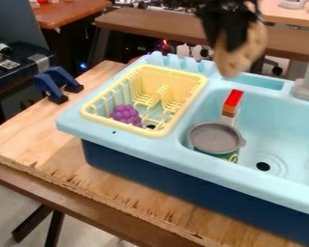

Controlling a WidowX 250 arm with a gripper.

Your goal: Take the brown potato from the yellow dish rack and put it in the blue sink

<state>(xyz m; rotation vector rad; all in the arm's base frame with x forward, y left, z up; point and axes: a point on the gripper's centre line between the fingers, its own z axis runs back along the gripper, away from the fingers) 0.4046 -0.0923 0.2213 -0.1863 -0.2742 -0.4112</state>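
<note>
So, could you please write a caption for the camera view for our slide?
Gripper and tan object by a toy sink, purple grapes in the yellow rack, grey pan in the basin.

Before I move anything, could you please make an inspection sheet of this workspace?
Surface: wooden tabletop, front edge rough and splintered; light-blue toy sink stands on it.
Job's things: tan rounded thing at the gripper, above the sink's back edge; I cannot tell what it is.
Clutter: purple grape-like bunch in the yellow rack; grey pan in the basin, a separate red-topped item behind it; blue clamp-like pieces on the wood, left of the sink.
Gripper: black gripper at the top of the view, over the sink's back edge.
Cables: nothing seen for certain.
Surroundings: brown benches behind, dark equipment at the left.
</note>
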